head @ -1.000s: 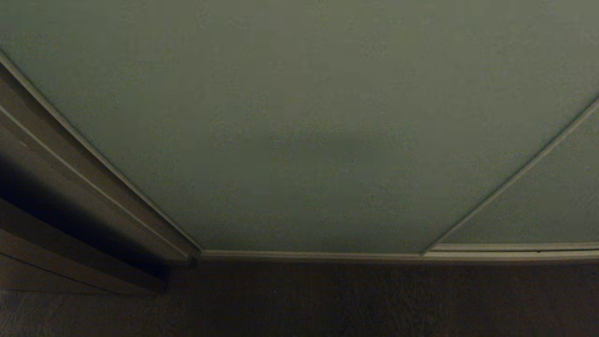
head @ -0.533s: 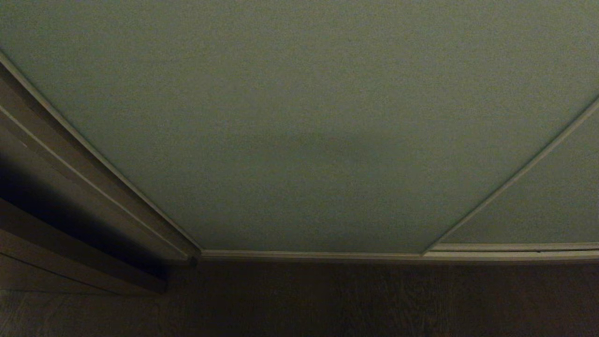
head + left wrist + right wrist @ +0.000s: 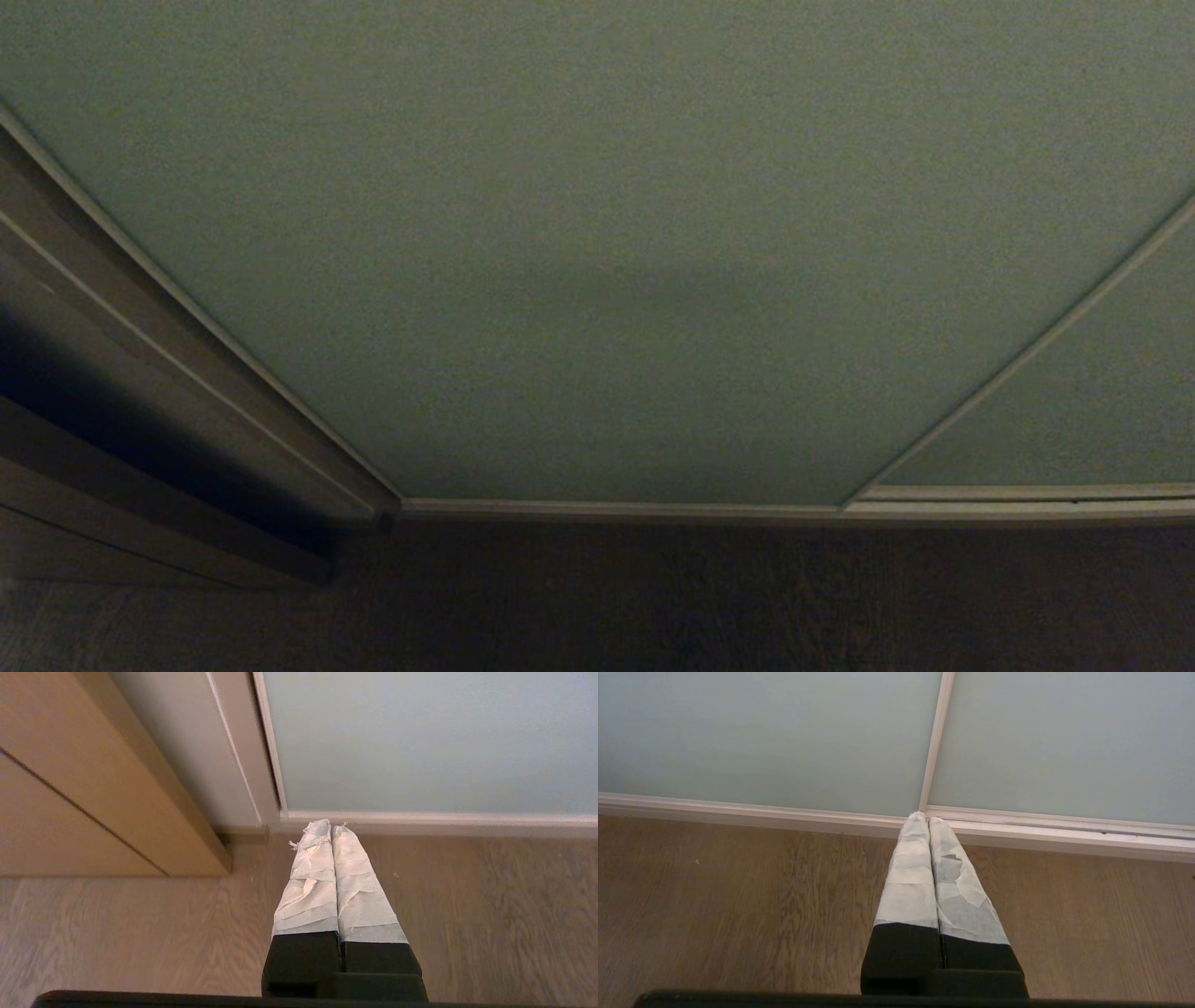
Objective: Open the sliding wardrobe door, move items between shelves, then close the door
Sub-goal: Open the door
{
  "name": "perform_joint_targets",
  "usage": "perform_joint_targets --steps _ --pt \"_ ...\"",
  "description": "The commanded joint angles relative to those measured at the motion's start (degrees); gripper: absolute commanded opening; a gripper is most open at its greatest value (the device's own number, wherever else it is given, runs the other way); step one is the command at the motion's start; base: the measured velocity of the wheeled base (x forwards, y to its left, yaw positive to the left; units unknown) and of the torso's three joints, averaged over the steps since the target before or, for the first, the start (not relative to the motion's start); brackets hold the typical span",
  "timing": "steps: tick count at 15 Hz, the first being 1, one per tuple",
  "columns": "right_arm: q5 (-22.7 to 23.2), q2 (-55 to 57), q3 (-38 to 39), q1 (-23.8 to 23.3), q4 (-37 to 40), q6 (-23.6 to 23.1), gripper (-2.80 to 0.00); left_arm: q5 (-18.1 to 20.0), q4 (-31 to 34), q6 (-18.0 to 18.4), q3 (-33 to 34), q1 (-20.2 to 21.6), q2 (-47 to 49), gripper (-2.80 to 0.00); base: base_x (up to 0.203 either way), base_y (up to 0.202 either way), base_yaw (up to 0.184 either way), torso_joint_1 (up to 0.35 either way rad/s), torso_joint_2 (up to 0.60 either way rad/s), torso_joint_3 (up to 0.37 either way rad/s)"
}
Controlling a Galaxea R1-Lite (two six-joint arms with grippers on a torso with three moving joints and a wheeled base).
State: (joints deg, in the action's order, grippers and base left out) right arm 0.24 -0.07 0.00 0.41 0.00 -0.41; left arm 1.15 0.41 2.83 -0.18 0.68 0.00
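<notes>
**Nothing stirs in front of the closed wardrobe**

Since a second ago I see no change: same framing, both arms parked. The sliding wardrobe door (image 3: 597,252) fills my head view, shut, its slim frame meeting the second panel (image 3: 1064,737) just beyond the right gripper (image 3: 923,817). The wood floor (image 3: 117,933) runs under both. The left gripper (image 3: 325,826) points at the door's lower corner beside the wooden side panel (image 3: 70,788). Both sets of paper-wrapped jaws are pressed together, empty.
</notes>
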Motion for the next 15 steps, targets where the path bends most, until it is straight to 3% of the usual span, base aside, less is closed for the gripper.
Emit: perform_joint_targets --steps 1,5,10,12,15 --pt "0.02 -0.10 0.00 0.02 0.00 -0.02 -2.80 0.00 0.52 0.16 -0.23 0.02 0.09 -2.80 0.000 0.000 0.000 0.000 0.00 0.000" --pt "0.02 -0.10 0.00 0.02 0.00 -0.02 -2.80 -2.00 0.07 0.19 -3.76 0.11 0.24 -2.80 0.000 0.000 0.000 0.000 0.00 0.000" --pt "0.02 -0.10 0.00 0.02 0.00 -0.02 -2.80 -7.72 -1.19 0.01 -24.81 0.10 11.66 -2.80 0.000 0.000 0.000 0.000 0.00 0.000" --pt "0.02 -0.10 0.00 0.02 0.00 -0.02 -2.80 -12.43 -7.26 -0.09 -28.55 0.53 18.83 -2.80 0.000 0.000 0.000 0.000 0.00 0.000" --pt "0.02 -0.10 0.00 0.02 0.00 -0.02 -2.80 -22.19 -27.45 0.86 -33.22 1.08 33.76 -2.80 0.000 0.000 0.000 0.000 0.00 0.000"
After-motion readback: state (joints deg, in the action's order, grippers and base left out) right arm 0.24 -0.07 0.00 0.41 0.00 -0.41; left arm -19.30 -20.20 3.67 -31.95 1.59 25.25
